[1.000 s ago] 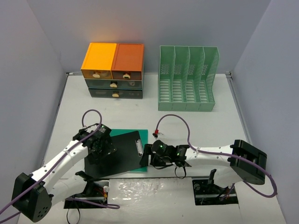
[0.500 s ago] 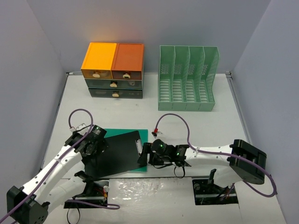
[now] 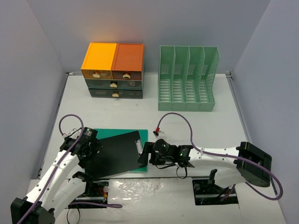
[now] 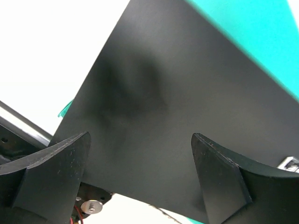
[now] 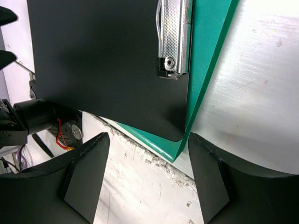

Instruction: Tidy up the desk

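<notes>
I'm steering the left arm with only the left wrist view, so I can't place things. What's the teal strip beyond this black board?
Observer: It's a green folder lying flat on the desk, under the black clipboard.
Operator: Where's the other arm?
Observer: The right hand is at the clipboard's clip end. It is open, with its fingers on either side of the near corner.
Operator: Is there anywhere to file these?
Observer: A green four-slot file rack stands at the back of the desk, to the right of an orange-topped drawer unit.
</notes>
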